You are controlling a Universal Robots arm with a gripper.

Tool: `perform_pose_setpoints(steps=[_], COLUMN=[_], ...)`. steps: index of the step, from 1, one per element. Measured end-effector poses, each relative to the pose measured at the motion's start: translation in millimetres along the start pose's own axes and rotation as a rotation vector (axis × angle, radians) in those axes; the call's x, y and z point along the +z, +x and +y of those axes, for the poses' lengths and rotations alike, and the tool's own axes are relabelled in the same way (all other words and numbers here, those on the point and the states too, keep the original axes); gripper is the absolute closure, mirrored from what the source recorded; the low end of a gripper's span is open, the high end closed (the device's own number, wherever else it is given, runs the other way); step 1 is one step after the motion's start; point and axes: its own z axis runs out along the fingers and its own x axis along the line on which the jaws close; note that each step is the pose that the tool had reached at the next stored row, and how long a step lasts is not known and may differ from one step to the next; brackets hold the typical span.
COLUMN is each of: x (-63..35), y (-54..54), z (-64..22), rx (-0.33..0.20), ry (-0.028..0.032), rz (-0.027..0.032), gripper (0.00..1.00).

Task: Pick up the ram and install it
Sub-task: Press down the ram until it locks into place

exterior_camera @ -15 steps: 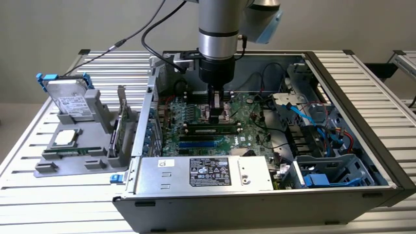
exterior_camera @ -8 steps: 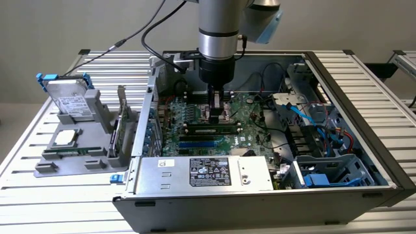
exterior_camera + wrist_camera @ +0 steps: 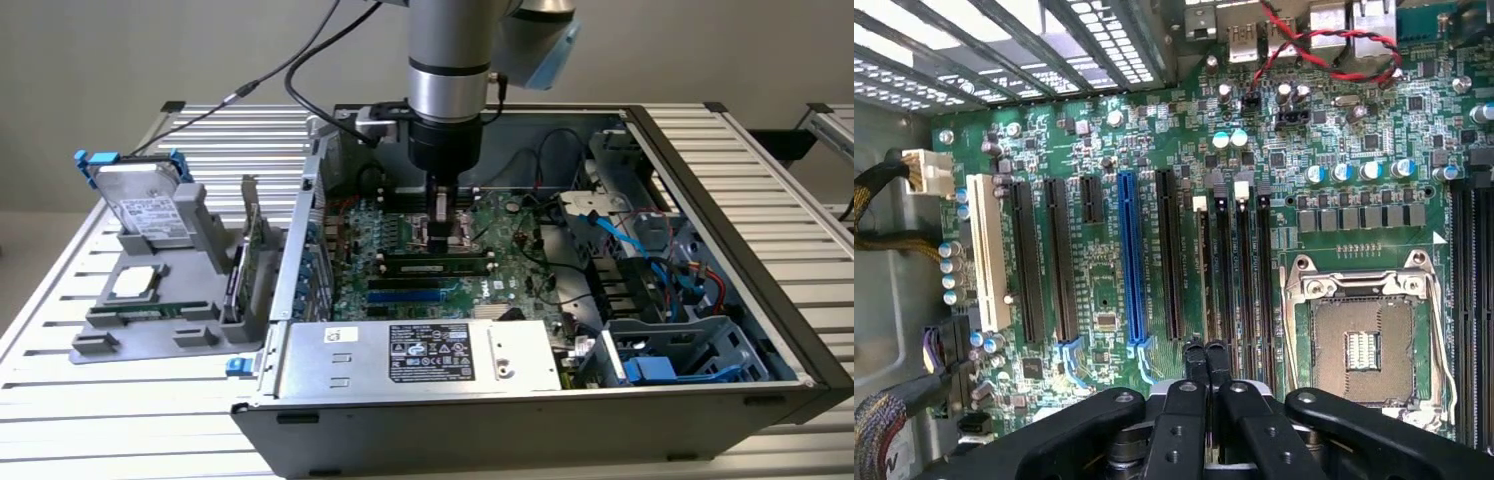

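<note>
The ram (image 3: 430, 266) lies seated in a slot on the motherboard (image 3: 400, 295) inside the open computer case (image 3: 747, 180), a long green stick with dark chips lying flat along the row of slots, just below the gripper (image 3: 443, 243) as the exterior view shows it. From where I stand it looks level in its slot, though I cannot tell whether the end clips have latched.

The fingers (image 3: 1196, 362) are clenched together, tips meeting with nothing between them, and they hang low over the board beside the empty processor socket (image 3: 1361, 350) and close to the narrow black slots (image 3: 1239, 270). So the picking up and carrying seem finished, and the stick appears to be in place. What may be left, to my eye, is only confirming it is pressed fully home.

Off to the exterior view's left, on the desk (image 3: 67, 290), a grey holder (image 3: 154, 320) carries a hard drive (image 3: 147, 210) and a processor chip (image 3: 138, 283). A taller green card (image 3: 247, 250) stands on edge beside them.
</note>
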Motion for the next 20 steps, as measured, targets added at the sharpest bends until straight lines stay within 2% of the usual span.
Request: perform_pose_setpoints(steps=[20], x=[0.3], y=[-0.1], z=[0.0], rx=[0.33], ry=[-0.0448], rz=[0.0005], gripper=[0.9])
